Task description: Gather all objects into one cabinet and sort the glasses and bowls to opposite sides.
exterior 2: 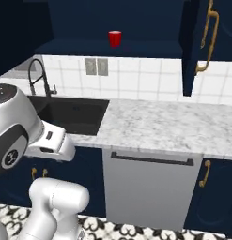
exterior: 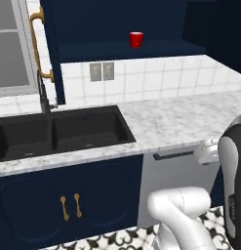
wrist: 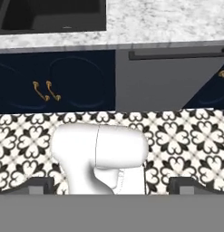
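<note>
Gripper (wrist: 111,190) is sitting fully spread with nothing between the tips; you're seeing both dark fingertips (wrist: 35,185) at the bottom corners of the hand view, pointing down at the patterned floor (wrist: 186,136) in front of the low cupboards (wrist: 54,81).

Cup (exterior: 136,39) is standing upright on the open cabinet's shelf (exterior: 156,50), at about 12 o'clock in the left base view, above the counter (exterior: 180,119). In the right base view it's showing at 12 o'clock too, slightly left of centre (exterior 2: 114,38).

Handling call: small plain tumbler, likely light and rigid, smooth-sided so probably slippery. Slight taper means a squeeze near the rim could push it downward out of the pads. You're better off taking it across the middle of the wall, jaws level, cup kept upright.

Room and edges:
- Cabinet door (exterior: 53,58) is hanging open at 10 o'clock of the cup in the left base view, brass handle (exterior: 36,44) sticking out. Watch the elbow there.
- Second open door (exterior 2: 192,51) is at 3 o'clock of the cup in the right base view. You're approaching between the two.
- Shelf front edge is sitting just below the cup; come in level, not from underneath.
- Faucet (exterior 2: 40,77) and sink (exterior: 58,132) are at 8 o'clock, well below the shelf.
- Counter under the shelf is giving you open space to raise the arm through.

Other objects and bowls: can't tell where they are.
</note>
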Controlling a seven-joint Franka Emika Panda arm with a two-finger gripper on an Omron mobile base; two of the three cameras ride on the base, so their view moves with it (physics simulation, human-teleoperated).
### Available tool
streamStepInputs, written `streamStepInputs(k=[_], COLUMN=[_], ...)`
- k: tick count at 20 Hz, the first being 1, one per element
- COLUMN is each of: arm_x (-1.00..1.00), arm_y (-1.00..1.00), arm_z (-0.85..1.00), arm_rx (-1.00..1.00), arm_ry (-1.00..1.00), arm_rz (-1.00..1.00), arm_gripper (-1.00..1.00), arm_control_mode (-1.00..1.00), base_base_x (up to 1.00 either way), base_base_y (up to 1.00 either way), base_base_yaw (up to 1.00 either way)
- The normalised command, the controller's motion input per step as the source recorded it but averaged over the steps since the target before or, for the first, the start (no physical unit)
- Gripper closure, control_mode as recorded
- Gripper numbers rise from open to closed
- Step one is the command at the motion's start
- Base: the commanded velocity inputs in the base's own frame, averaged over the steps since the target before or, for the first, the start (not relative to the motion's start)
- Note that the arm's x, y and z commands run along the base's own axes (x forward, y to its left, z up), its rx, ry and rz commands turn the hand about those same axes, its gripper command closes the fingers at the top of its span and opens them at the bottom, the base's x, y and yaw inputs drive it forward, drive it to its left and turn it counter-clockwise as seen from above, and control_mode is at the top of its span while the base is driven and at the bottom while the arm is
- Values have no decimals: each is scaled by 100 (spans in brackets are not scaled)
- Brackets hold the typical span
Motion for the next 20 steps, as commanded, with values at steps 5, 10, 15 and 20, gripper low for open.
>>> streamStepInputs(k=[5,10,15,20], arm_x=[0,0,0,0], arm_y=[0,0,0,0], arm_z=[0,0,0,0], arm_rx=[0,0,0,0], arm_ry=[0,0,0,0], arm_rz=[0,0,0,0], arm_gripper=[-100,-100,-100,-100], arm_control_mode=[100,100,100,100], base_base_x=[80,58,55,15], base_base_y=[18,-5,-16,-2], base_base_yaw=[-4,11,22,1])
